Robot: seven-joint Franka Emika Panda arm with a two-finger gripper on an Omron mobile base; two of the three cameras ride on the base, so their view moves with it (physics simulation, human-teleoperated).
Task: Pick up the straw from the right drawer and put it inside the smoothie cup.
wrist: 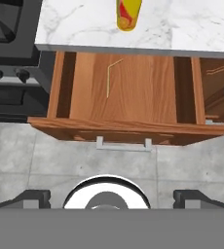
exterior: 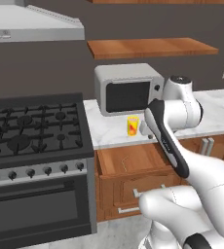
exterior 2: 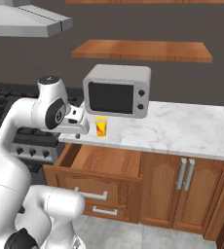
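Observation:
The right drawer [wrist: 133,82] stands pulled open below the marble counter, also seen in the left base view as the drawer [exterior: 133,159] and in the right base view as the drawer [exterior 2: 111,161]. On its floor, left of middle, lies the thin tan straw [wrist: 108,78], bent near its far end. The yellow smoothie cup [wrist: 128,14] with a red mark stands upright on the counter just behind the drawer, in front of the microwave; the cup [exterior: 132,126] and cup [exterior 2: 101,126] show in both base views. My gripper [wrist: 115,197] hangs high above the drawer's front, facing down, open and holding nothing.
A grey microwave [exterior: 127,89] stands behind the cup. A black gas stove [exterior: 33,129] flanks the drawer on the left. Cabinet doors with silver bar handles [exterior 2: 184,174] are to the right. A second drawer front with a handle [exterior 2: 92,195] lies below.

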